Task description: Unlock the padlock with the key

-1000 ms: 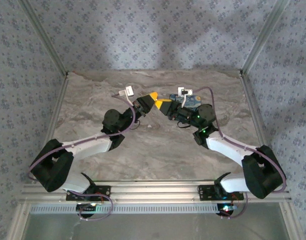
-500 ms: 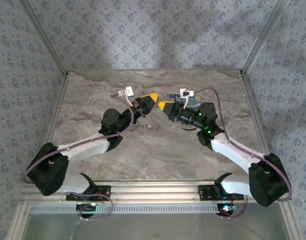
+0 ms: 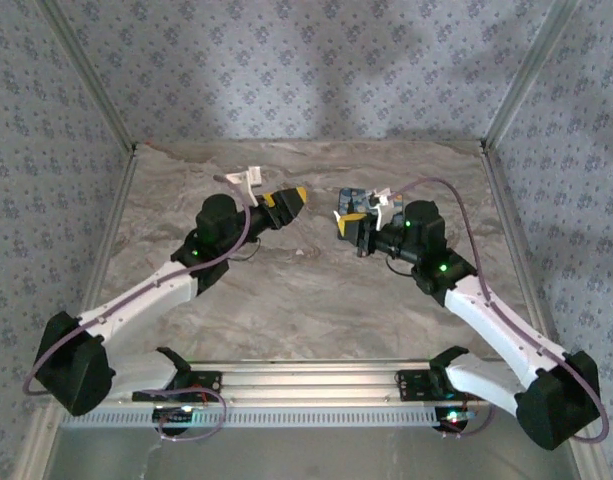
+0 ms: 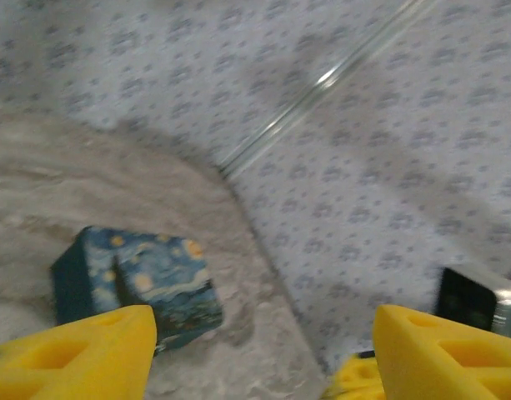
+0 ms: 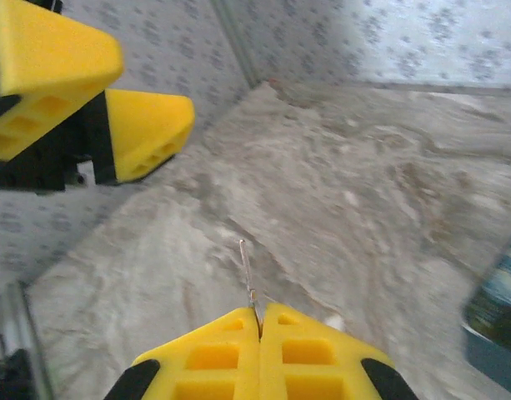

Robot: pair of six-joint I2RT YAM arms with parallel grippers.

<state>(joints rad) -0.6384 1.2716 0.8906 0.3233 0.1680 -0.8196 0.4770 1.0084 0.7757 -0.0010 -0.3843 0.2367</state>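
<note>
Left fingers (image 4: 80,354) spread wide, right fingers (image 5: 213,354) pinched on the key (image 5: 246,271)

Both yellow fingers of the left gripper (image 3: 299,200) stand far apart, and nothing is between them. In the left wrist view one finger sits at the bottom left and the other at the bottom right. The table and the wall show through the big gap.

The right gripper (image 3: 346,220) is squeezed tight. In the right wrist view its two yellow fingers press flat against each other. A thin grey bit of the key pokes out from the crack between their tips. The rest of the key is hidden.

A box (image 4: 142,279) sits on the grey, stone-look table (image 3: 316,300). Its painted face is dark blue with yellow swirls, and one teal side shows on its left. From above, the box (image 3: 352,197) is just beside the right gripper, on its far side. I cannot tell if the two touch. In the right wrist view the box is a blurry blue shape at the right edge.

The two grippers point at each other across a small gap. Walls (image 3: 306,70) with a little flower pattern stand around the table.
</note>
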